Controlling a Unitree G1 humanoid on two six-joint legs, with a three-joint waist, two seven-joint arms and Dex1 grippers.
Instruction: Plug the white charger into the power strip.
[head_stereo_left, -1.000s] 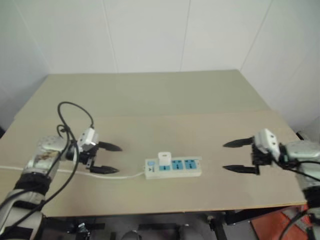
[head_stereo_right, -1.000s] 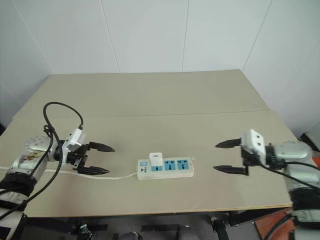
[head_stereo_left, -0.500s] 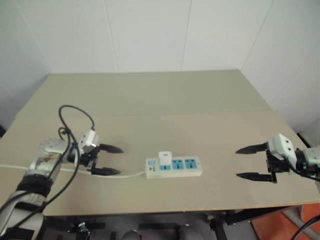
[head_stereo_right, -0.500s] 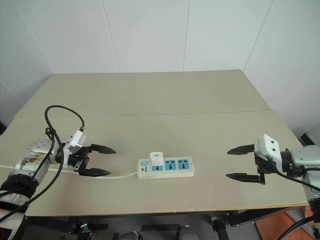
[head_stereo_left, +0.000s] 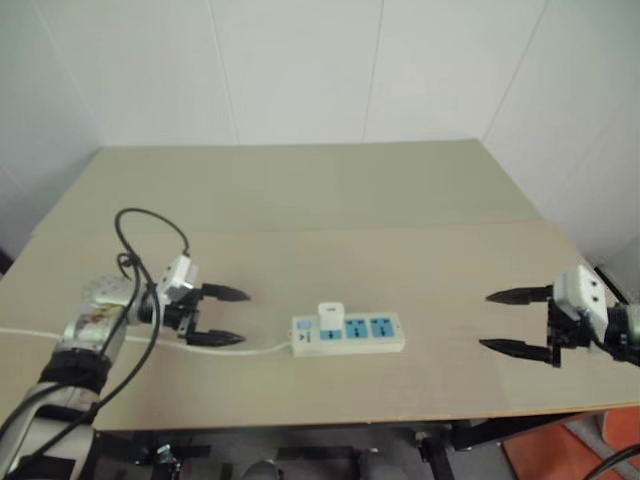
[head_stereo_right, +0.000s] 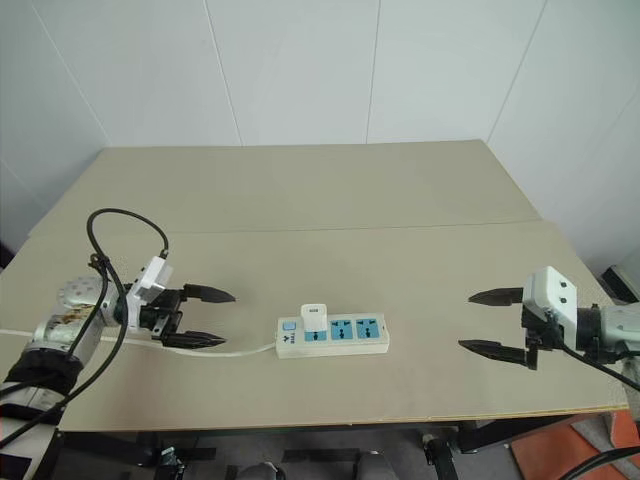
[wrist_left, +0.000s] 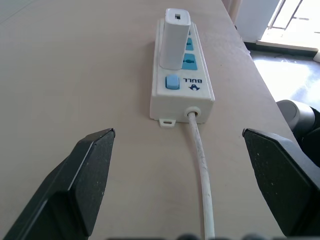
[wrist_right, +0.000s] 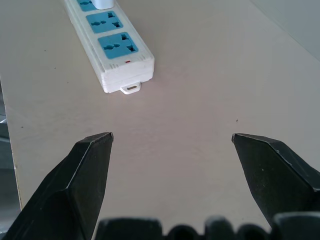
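A: Checking jaws first. Left gripper (head_stereo_right: 196, 317): both black fingers spread wide, nothing between them, hovering at lower left of the frame over the thin white cord (head_stereo_right: 245, 352). Right gripper (head_stereo_right: 492, 321): same, spread wide and empty, lower right of the frame, well apart from the strip.

B: And the white charger (head_stereo_right: 314, 319)?

A: Standing upright in the socket nearest the switch end of the power strip (head_stereo_right: 333, 336), lower centre of the frame. The left wrist view shows the charger (wrist_left: 174, 38) sitting flush on the strip (wrist_left: 181, 85), just behind the blue switch (wrist_left: 171, 81), no prongs visible.

B: So plugged in?

A: Looks seated, as far as I can judge. The other two blue sockets are free; the right wrist view has them bare, with the strip's far end (wrist_right: 122, 70) lying flat on the tan table (head_stereo_right: 300, 200).

B: Anything left?

A: Judging by this, the insertion itself is done. Neither gripper touches the charger or strip. What remains is at most pulling the arms clear.
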